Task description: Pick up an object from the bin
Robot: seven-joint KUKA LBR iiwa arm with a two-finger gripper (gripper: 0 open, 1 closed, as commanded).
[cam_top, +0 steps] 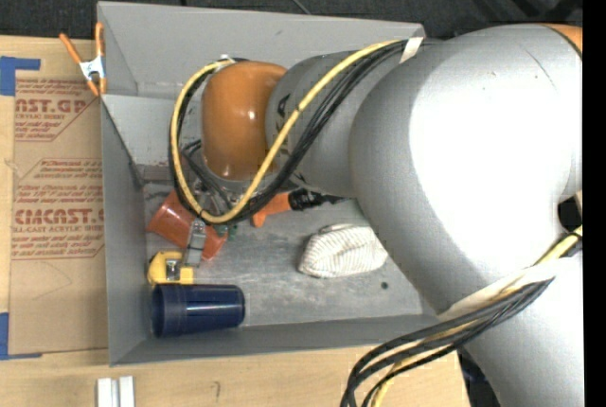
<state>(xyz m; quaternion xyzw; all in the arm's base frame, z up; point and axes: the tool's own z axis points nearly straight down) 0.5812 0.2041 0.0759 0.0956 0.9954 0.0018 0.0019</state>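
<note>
Gripper (196, 242) above orange piece (169, 223), lengthwise left-right

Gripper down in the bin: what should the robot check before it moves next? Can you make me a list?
1. Gripper is low in the left part of the bin: ok.
2. Gripper has hold of something: cannot tell, since the wrist and cables hide it.
3. Orange-red thing lies right beside the gripper: ok.
4. Yellow thing has room from the gripper: not ok, it lies very close and might get bumped.
5. Dark blue cup lies on its side at the front, apart from the gripper: ok.
6. White knitted thing lies well off to the right: ok.
</note>
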